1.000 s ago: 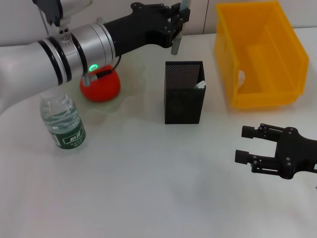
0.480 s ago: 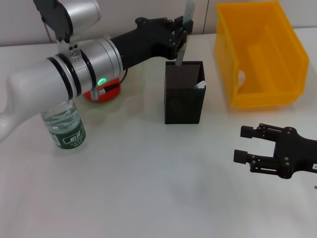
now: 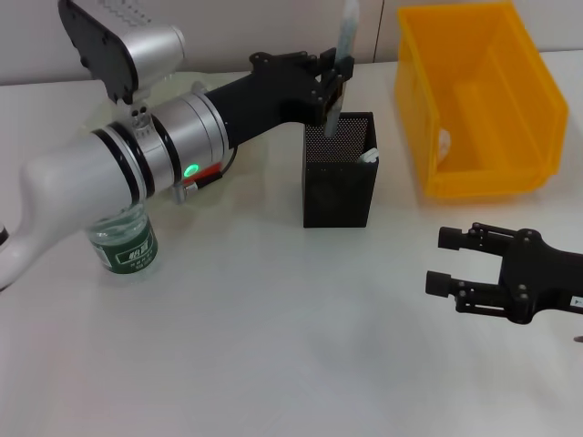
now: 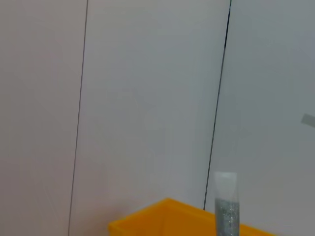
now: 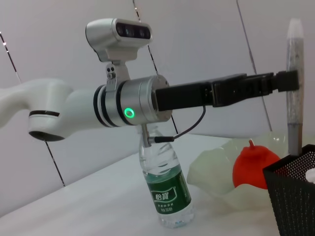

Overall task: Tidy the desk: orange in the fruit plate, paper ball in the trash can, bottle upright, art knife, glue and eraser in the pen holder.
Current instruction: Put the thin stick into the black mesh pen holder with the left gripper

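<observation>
1. Head view shows the left pincer point(image 3: 333, 84) reaching over the pen holder point(image 3: 339, 171), pinching a slim grey stick, probably the glue point(image 3: 342, 64), though its label cannot be read.
2. The stick stands nearly upright, its lower end just above the pen holder's open mouth, its pale cap above the pincer.
3. A small white item point(image 3: 368, 157) rests inside the pen holder against the wall nearest the trash can.
4. The trash can point(image 3: 477, 100), a yellow bin, sits just beside the pen holder on the robot's right, with something white at its inner wall.
5. The bottle point(image 3: 123, 244) stands upright on the white surface point(image 3: 273, 346), partly behind the left arm.
6. Right wrist view shows the orange point(image 5: 253, 166) lying in the fruit plate point(image 5: 216, 172), between bottle and pen holder.
7. The right pincer point(image 3: 444, 259) hovers low over the surface, well apart from the rest, its fingers spread and holding nothing.
</observation>
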Available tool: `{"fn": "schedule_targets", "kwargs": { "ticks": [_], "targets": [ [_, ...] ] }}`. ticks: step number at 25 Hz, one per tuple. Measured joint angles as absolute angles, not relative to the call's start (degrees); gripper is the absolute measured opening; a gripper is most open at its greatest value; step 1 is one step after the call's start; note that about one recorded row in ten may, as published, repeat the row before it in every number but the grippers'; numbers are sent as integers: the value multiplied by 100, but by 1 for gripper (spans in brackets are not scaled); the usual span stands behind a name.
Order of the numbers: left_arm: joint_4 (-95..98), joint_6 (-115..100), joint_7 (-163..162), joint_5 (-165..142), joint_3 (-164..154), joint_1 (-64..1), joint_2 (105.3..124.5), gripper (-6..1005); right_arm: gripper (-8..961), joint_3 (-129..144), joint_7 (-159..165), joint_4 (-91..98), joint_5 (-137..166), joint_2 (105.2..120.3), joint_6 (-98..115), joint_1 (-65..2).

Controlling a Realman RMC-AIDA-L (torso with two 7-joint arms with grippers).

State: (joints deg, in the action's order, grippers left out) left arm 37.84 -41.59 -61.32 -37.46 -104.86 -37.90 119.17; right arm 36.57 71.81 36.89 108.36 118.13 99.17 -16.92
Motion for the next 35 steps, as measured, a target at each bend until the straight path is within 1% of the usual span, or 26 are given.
{"fn": "schedule_targets", "kwargs": {
  "ticks": [16,27,30,35],
  "targets": [
    [3497,-4135,-6013,-3550,-10738,-3799,11918,144,754,3671,7181,3574,10846,11813,9845,-1872],
    [3489,-4017,-6011,-3580,-10872,-3823,11918,177,754,3693,7182,3568,10846,11812,9817,-1909],
    [3489,-4015,-6011,-3622,-10877,-3823,11918,349,754,3691,7183,3568,10845,11812,9816,-1908],
    [3516,-4017,-6056,-3672,-10868,-3820,11917,601,754,3703,7192,3568,10845,11811,9817,-1907]
  ]
}}
